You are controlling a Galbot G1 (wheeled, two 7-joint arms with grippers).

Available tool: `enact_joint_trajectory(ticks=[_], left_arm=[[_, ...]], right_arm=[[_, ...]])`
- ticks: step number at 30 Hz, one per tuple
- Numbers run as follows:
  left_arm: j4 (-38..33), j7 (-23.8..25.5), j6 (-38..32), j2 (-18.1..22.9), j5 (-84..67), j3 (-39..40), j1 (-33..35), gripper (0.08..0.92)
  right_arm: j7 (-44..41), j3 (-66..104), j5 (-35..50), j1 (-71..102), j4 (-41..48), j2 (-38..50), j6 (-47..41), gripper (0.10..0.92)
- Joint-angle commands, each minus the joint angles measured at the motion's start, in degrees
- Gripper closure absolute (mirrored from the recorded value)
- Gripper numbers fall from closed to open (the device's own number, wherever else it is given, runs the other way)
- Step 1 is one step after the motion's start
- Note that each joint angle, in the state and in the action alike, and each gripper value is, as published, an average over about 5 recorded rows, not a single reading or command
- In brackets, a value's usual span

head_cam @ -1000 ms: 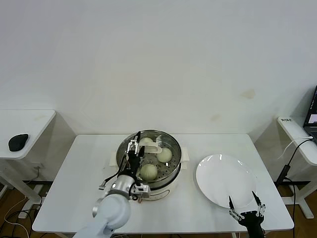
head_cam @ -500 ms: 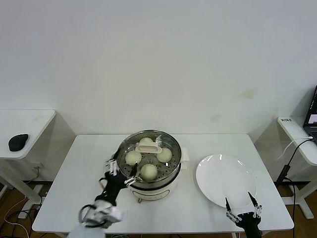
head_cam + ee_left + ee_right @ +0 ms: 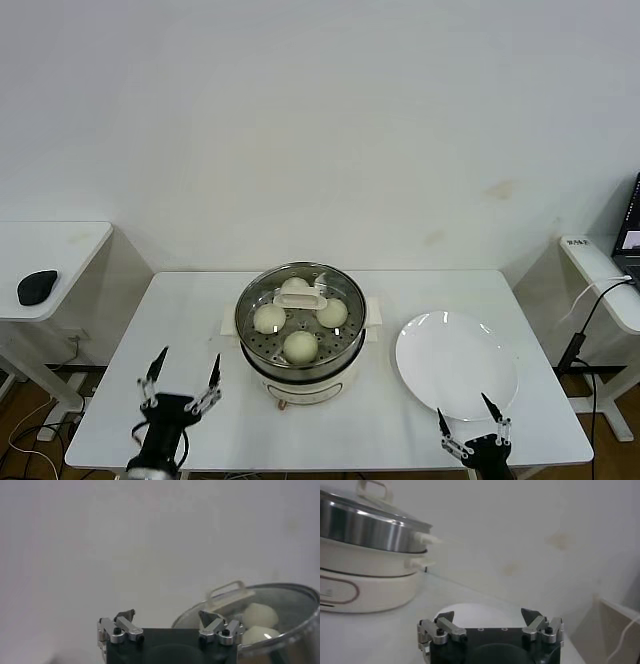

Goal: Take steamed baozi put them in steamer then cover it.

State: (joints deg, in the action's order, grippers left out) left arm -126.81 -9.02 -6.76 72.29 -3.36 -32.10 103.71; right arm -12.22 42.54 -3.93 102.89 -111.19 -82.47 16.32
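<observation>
Head view showed the left gripper (image 3: 181, 378) with fingers (image 3: 152, 368) spread wide and empty, withdrawn from the steamer (image 3: 300, 335) to the desk's (image 3: 180, 320) near left edge. The right gripper (image 3: 472, 425) stood wide too, below the plate (image 3: 456, 363). The cover (image 3: 300, 300) now sat on the steamer, four baozi (image 3: 301, 346) beneath (task apparently complete). Both arms were cut off; the cover's seating on the rim was visible.
</observation>
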Motion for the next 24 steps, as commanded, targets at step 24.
enact_joint_trajectory(ticks=[24], left_arm=[[3.7,3.8,-5.8,5.6,-8.0,-4.8,7.6,0.177]], right_arm=[[-1.2,-6.0,7.5,1.2,-3.6,0.7,-7.6,0.203]])
